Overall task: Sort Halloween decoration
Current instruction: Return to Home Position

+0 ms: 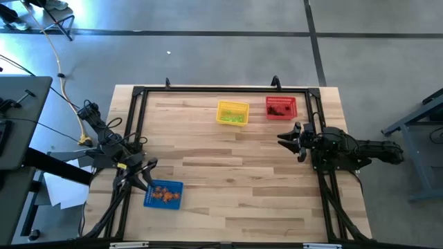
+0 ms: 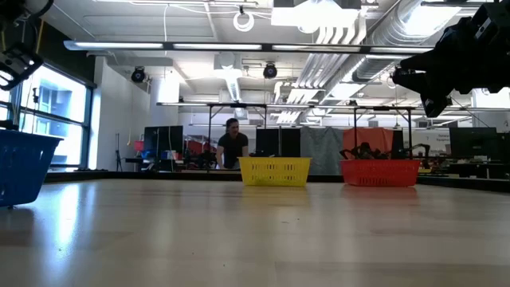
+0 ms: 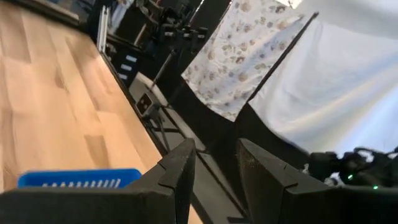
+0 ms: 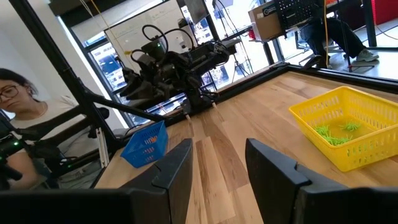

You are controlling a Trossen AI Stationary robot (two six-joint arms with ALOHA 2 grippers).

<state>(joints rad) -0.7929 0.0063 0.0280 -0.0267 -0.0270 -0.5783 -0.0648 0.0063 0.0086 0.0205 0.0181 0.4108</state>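
Sorting looked done: orange trinkets lay in the blue basket, green trinkets in the yellow basket, black trinkets in the red basket. Left hand and right hand hung released, empty.

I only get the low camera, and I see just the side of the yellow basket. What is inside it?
Observer: Light green trinkets lie in the yellow basket.
Operator: What about the blue one?
Observer: The blue basket holds orange trinkets.
Operator: Are the grippers holding anything?
Observer: No. The left gripper, beside the blue basket, and the right gripper, at the table's right side, are both open, with nothing between their fingers.
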